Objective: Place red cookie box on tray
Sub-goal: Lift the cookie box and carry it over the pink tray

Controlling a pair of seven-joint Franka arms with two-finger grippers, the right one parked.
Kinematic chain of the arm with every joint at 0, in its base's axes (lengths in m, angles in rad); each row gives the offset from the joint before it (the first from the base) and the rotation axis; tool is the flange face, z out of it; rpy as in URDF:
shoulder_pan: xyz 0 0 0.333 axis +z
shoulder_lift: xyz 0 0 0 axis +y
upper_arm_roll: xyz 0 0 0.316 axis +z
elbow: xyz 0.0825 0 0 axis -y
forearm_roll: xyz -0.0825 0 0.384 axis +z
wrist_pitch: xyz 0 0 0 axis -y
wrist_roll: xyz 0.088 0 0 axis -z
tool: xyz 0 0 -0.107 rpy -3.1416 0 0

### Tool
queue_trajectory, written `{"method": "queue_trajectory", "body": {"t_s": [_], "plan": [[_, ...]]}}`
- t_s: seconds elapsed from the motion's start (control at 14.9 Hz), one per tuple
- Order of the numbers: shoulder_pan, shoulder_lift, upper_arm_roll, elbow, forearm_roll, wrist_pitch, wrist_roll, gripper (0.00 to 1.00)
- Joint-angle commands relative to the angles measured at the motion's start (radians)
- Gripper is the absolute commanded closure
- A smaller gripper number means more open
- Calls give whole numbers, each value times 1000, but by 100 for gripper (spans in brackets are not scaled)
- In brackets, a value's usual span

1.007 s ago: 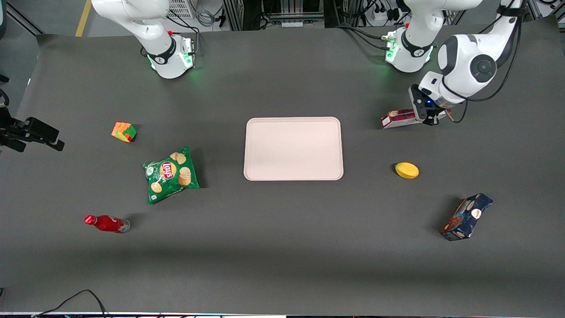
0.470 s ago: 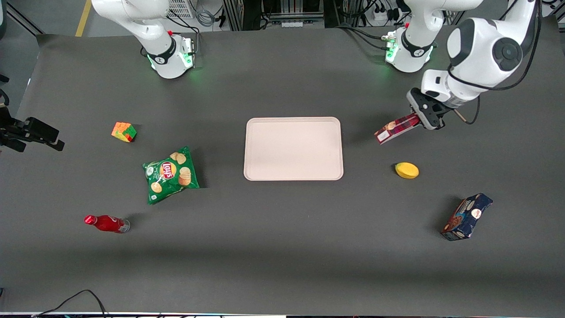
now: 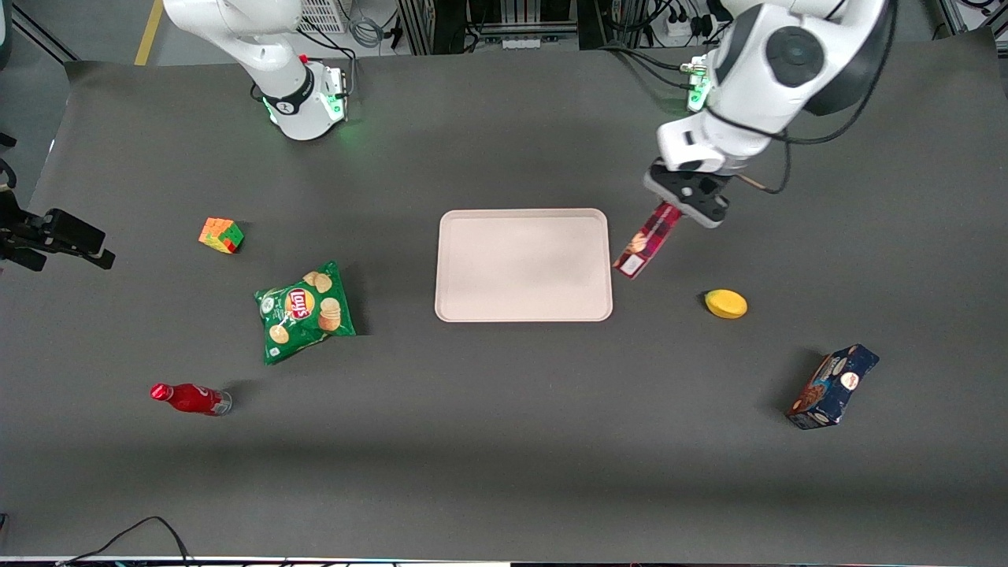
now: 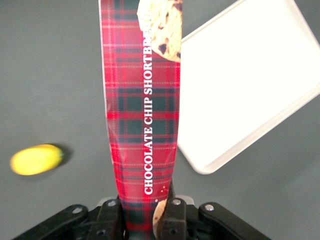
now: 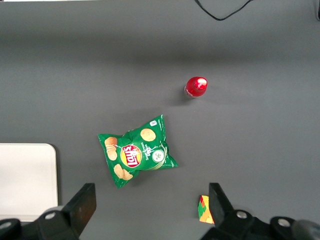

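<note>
Surface (image 3: 504, 441): dark grey, carrying all items. Tray (image 3: 524, 264): flat at the middle of the surface, nothing on it. Red cookie box (image 3: 647, 240): lifted clear of the surface, about level with its free end out to the side, just beside the tray's edge toward the working arm's end. End effector (image 3: 683, 198): above that edge, fingers (image 4: 172, 216) clamped on the box's other end. Yellow lemon-like object (image 3: 725, 303): near the box, nearer the front camera.

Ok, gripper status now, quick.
Left gripper: shut on the red cookie box, carrying it in the air just beside the tray, not over it yet.
</note>
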Motion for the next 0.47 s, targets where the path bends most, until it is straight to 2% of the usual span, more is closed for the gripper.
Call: {"method": "queue_trajectory", "body": {"t_s": [0.0,0.2,0.4], "plan": [[-42,139,-35,62,6,87,-270,99],[-101,249,-35,59,44,194,-494,99],[-144,345,-35,54,130,296,-652,99]]}}
